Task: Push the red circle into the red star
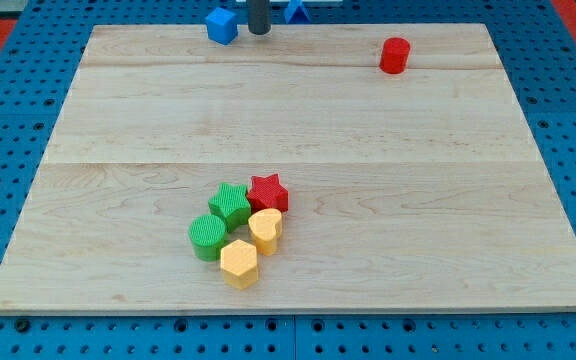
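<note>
Wooden table (368, 150) with eight small blocks, two of them red.
Camera view: the red circle cylinder (394, 55) stands alone near the view's top right, well apart from the red star (267, 190), which touches one green star (230, 204) beside one green cylinder (207, 237), one yellow heart block (265, 229) and one yellow hexagon (238, 263). My tip (259, 31), a plain rod tool with nothing to open or close, sits at the top edge between one blue cube (222, 25) and a blue triangle block (295, 13).

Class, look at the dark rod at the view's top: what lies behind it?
No block shows behind my tip; a blue triangle block stands on the rod's right with a gap between, most of it in view. A blue cube sits beside the rod on its left, not behind.
</note>
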